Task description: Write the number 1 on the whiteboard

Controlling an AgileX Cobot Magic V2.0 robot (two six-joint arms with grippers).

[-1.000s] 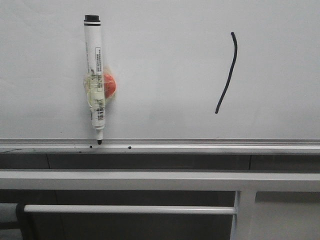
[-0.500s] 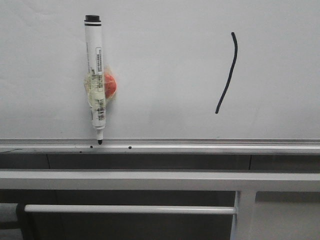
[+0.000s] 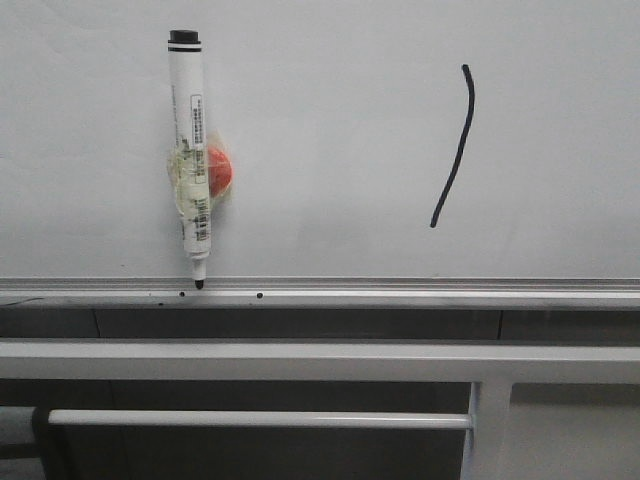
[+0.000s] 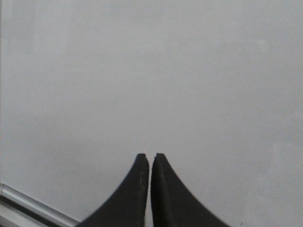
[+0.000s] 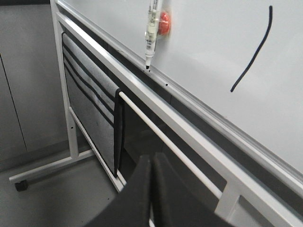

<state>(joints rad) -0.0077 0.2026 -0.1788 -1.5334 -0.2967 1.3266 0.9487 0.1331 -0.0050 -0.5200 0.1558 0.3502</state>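
Observation:
The whiteboard (image 3: pixel 330 140) fills the front view above its silver rail. A black, slightly curved stroke, the number 1 (image 3: pixel 455 150), stands on its right half and shows too in the right wrist view as the number 1 (image 5: pixel 253 47). A white marker pen (image 3: pixel 190 150) hangs tip down on the board, taped to a red magnet (image 3: pixel 218 168), its tip touching the rail; the marker pen (image 5: pixel 151 30) is far from both grippers. My left gripper (image 4: pixel 150 156) is shut and empty before blank whiteboard (image 4: pixel 151 71). My right gripper (image 5: pixel 151 158) is shut and empty, low in front of the stand.
Grey metal frame bars (image 3: pixel 300 360) and a thin white rod (image 3: pixel 260 418) run below the rail. In the right wrist view a grey fabric pocket panel (image 5: pixel 90 104) hangs in the stand, whose foot with a caster (image 5: pixel 21 184) rests on the floor.

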